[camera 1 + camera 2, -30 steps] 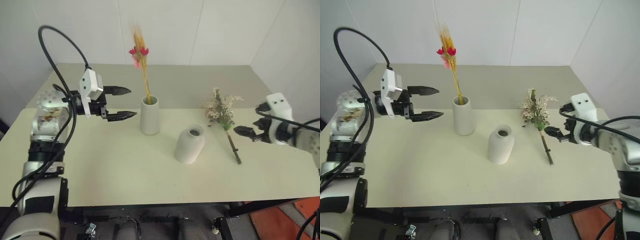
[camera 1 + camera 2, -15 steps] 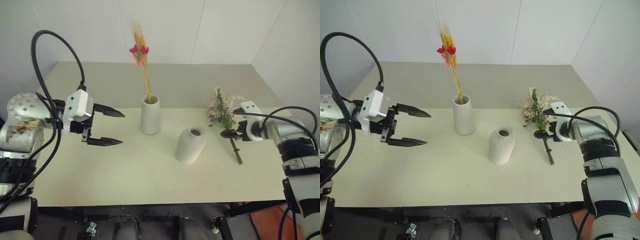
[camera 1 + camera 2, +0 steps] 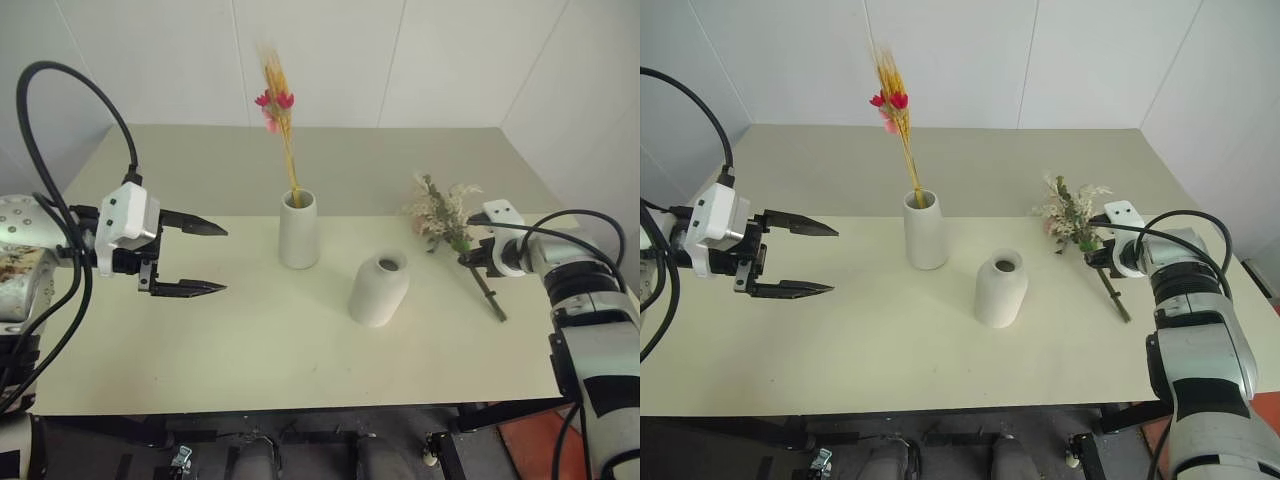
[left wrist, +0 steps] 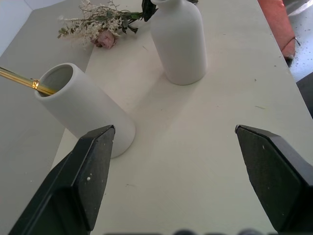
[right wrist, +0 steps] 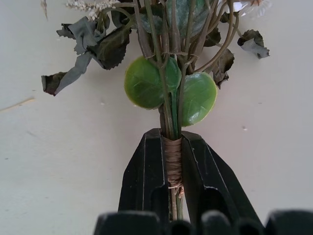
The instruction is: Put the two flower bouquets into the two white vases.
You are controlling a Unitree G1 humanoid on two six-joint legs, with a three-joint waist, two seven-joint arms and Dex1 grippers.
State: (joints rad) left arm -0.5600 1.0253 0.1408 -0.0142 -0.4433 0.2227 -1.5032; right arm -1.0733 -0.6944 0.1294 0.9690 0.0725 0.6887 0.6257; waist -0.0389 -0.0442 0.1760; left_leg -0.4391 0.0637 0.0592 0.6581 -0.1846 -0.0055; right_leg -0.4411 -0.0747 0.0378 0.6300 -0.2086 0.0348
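Your right tool (image 5: 172, 161) is clenched on the rose bouquet (image 3: 440, 212) stem; your left tool (image 3: 200, 258) is released

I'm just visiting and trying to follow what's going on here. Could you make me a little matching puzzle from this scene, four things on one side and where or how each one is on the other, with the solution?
Things
1. slim bunch
2. bushy bouquet
3. short round vase
4. left gripper

States
A. open, holding nothing
B. standing in the tall vase
C. empty, standing between the tall vase and the bushy bouquet
D. stem clamped in the shut right gripper, flowers low over the table

Pairs: 1-B, 2-D, 3-C, 4-A
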